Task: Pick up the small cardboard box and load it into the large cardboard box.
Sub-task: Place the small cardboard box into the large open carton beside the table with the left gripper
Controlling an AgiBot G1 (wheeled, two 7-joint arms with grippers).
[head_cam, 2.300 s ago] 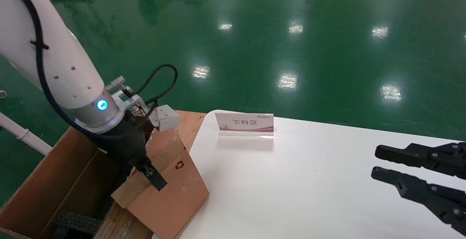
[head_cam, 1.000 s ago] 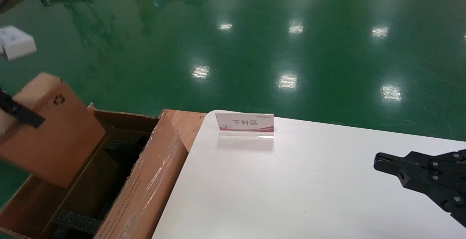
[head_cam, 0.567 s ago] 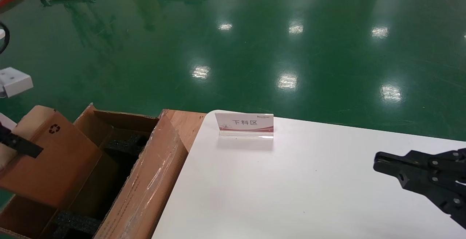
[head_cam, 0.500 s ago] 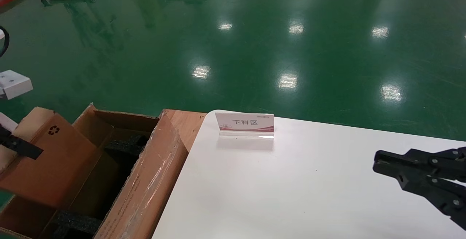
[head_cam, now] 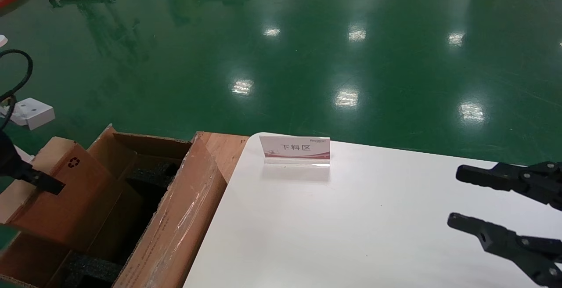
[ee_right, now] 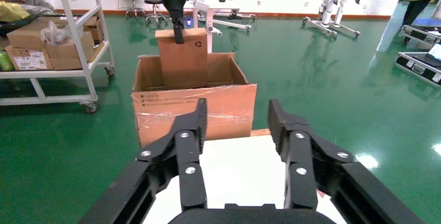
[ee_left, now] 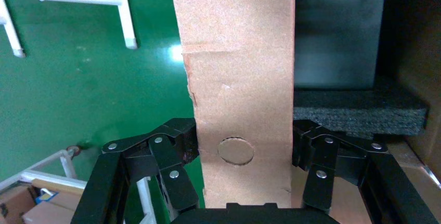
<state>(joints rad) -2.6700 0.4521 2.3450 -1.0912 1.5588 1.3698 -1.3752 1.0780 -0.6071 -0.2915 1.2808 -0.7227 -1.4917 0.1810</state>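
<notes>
One carton hung halfway into another.

Two boxes, one step in hand: the left gripper [ee_left: 244, 154] had its jaws clenched on the small cardboard box [head_cam: 66, 191], which stood upright, its lower end dipped inside the large cardboard box [head_cam: 175, 222] at the far-left wall. My guess: the next move called for lowering it onto the black foam blocks [ee_left: 359, 112] and letting go (a tilt could snag a flap). The right gripper [head_cam: 459, 198] hovered over the white table [head_cam: 351, 235], jaws spread, holding nothing. The head and right wrist views showed the printed side of the large carton; the left wrist view alone showed both pads [ee_left: 182, 141] pinching cardboard.
</notes>
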